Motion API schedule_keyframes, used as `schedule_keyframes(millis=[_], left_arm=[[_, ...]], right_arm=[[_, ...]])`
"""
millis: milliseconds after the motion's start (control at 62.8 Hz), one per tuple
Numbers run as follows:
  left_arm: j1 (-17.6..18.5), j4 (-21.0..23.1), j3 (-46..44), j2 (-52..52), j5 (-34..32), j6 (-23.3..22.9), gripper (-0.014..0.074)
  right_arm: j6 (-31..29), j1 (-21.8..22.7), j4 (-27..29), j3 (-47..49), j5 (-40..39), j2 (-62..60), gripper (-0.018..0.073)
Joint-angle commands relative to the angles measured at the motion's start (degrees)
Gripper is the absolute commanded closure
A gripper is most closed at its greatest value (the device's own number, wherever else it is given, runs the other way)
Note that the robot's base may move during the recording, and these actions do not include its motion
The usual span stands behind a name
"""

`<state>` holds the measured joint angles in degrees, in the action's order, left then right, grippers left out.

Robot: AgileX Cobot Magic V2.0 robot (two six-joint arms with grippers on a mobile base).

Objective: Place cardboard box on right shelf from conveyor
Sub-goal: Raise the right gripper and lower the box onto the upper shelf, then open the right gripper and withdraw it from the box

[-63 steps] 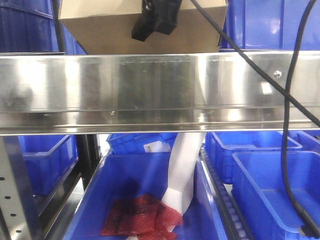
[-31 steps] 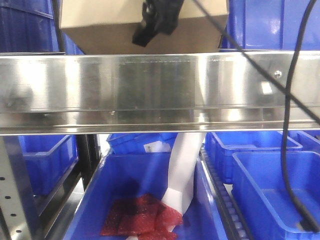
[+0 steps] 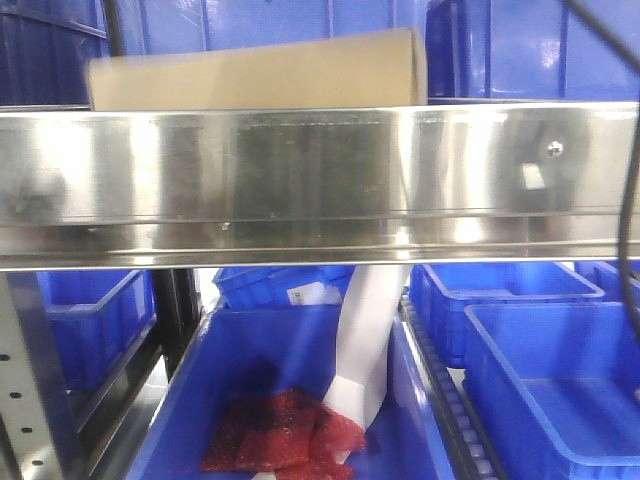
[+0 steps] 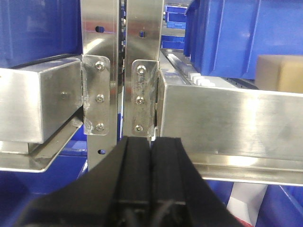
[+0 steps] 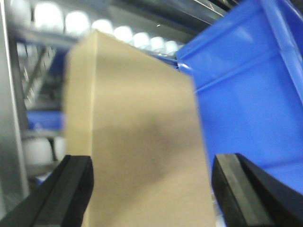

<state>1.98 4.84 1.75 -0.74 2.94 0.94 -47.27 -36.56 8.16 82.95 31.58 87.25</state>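
Note:
The tan cardboard box [image 3: 250, 72] is coming down, still tilted, on the right shelf, behind its shiny steel front rail [image 3: 320, 175]. In the right wrist view the box [image 5: 137, 142] fills the middle, and my right gripper [image 5: 152, 165] stands open around it, with a gap at the right finger [image 5: 236, 189]. In the left wrist view my left gripper [image 4: 150, 146] is shut on nothing, facing the shelf rail [image 4: 232, 120]. A corner of the box [image 4: 279, 73] shows above that rail. A conveyor track with white rollers shows beyond the rail.
Blue bins [image 3: 530, 50] stand behind and right of the box. Under the shelf, a blue bin [image 3: 230, 340] holds red packets [image 3: 280, 430] and a white sheet [image 3: 365, 340]. More bins [image 3: 540, 380] sit at the right. Steel uprights [image 4: 99, 71] rise before the left gripper. A black cable [image 3: 630, 250] hangs at the right edge.
The right gripper has let go and left the front view. The box has dropped lower and to the left onto the shelf. The cables have swung out to the right.

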Motion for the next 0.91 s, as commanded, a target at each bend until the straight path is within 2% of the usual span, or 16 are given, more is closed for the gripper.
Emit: schedule_keyframes(millis=[0, 111, 207, 287, 319, 478, 605, 892], left_arm=[[0.0, 0.4, -0.2, -0.7, -5.2, -0.3, 0.0715], [0.0, 0.4, -0.2, -0.7, -5.2, -0.3, 0.0715], [0.0, 0.4, -0.2, -0.7, -5.2, -0.3, 0.0715], [0.0, 0.4, -0.2, -0.7, -5.2, -0.3, 0.0715], [0.0, 0.4, -0.2, -0.7, -5.2, -0.3, 0.0715], [0.0, 0.4, -0.2, -0.7, -5.2, -0.3, 0.0715], [0.0, 0.4, -0.2, -0.7, -5.2, -0.3, 0.0715], [0.0, 0.4, -0.2, -0.7, -5.2, -0.3, 0.0715]], right_arm=[[9.6, 0.4, 1.0, 2.0, -3.7, -4.3, -0.0029], [22.2, 0.4, 0.2, 2.0, -3.7, -5.8, 0.0090], [33.8, 0.4, -1.2, 1.9, -3.7, -7.3, 0.0285], [41.5, 0.4, -3.1, 1.6, -3.8, -8.5, 0.0490], [44.3, 0.4, -3.9, 1.1, -4.3, -9.1, 0.0543], [56.5, 0.4, -9.1, -2.2, -8.2, -11.3, 0.0525], [64.6, 0.4, -10.3, -4.1, -10.2, -11.6, 0.0525], [65.3, 0.3, -10.2, -4.3, -11.8, -11.4, 0.0525]])
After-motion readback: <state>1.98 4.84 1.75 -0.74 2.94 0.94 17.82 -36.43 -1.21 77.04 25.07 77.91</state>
